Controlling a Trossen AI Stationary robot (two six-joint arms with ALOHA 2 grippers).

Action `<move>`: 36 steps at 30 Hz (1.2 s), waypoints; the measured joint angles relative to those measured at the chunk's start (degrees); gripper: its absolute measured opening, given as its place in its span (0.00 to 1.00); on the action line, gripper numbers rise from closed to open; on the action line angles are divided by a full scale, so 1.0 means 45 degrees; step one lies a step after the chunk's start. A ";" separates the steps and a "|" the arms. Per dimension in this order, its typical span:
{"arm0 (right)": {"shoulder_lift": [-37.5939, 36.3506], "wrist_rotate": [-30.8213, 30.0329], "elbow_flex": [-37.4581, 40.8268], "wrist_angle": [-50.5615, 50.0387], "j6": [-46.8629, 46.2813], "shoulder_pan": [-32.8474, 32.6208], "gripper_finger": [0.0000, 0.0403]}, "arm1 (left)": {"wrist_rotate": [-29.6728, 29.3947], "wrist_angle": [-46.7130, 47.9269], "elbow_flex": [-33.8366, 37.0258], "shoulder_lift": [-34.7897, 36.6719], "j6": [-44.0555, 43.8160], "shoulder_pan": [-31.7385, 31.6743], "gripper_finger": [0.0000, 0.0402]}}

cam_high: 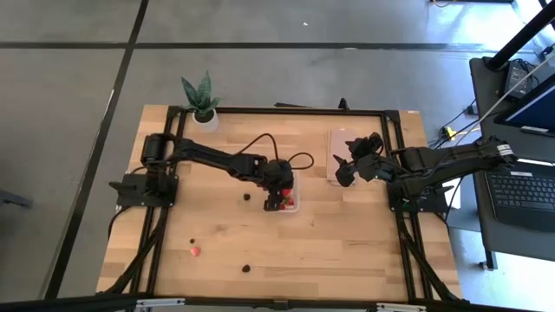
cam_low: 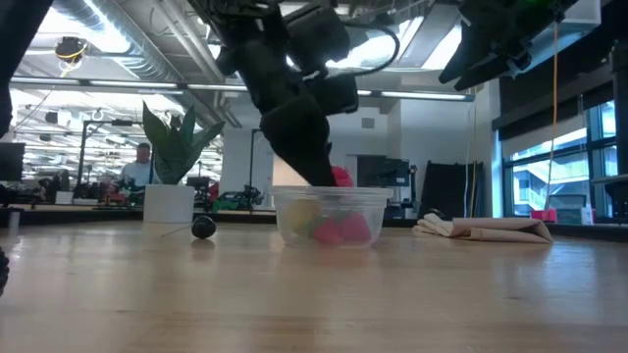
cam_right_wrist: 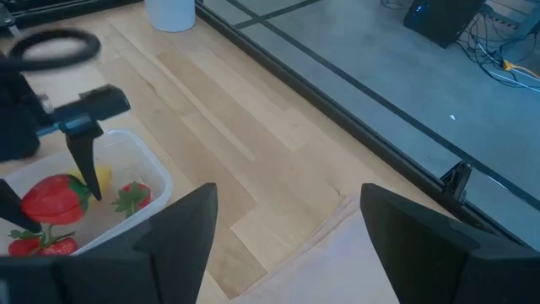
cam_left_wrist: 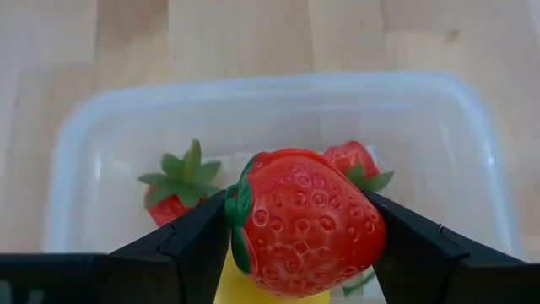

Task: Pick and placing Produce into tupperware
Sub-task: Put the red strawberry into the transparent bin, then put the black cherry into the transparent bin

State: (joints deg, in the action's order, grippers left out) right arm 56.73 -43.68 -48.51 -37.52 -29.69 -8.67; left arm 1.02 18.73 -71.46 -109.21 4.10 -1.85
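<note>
High view: pale wood table [cam_high: 347, 251], left gripper [cam_high: 276, 198] clamping a strawberry [cam_left_wrist: 304, 221] over the tupperware [cam_high: 292, 206], right gripper [cam_high: 351, 166] spread, empty

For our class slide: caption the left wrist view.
Left gripper holding a strawberry over the tupperware.

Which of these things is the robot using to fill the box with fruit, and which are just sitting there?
For the job:
- tupperware, strawberries and lemon inside
- big strawberry, held over it by the left gripper
- dark berries and pinkish piece on the table

Just sitting there:
- potted plant
- pinkish folded cloth
- right gripper, waiting open above the cloth
</note>
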 joint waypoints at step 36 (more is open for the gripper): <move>-0.0004 0.0067 0.0000 -0.0204 0.0053 0.0000 0.73 | -0.0756 0.0447 0.0005 0.0406 -0.0113 0.0042 0.77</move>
State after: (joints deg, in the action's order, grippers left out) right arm 56.71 -43.38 -48.51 -38.44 -29.45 -8.67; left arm -2.38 20.75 -71.44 -107.39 3.60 -1.66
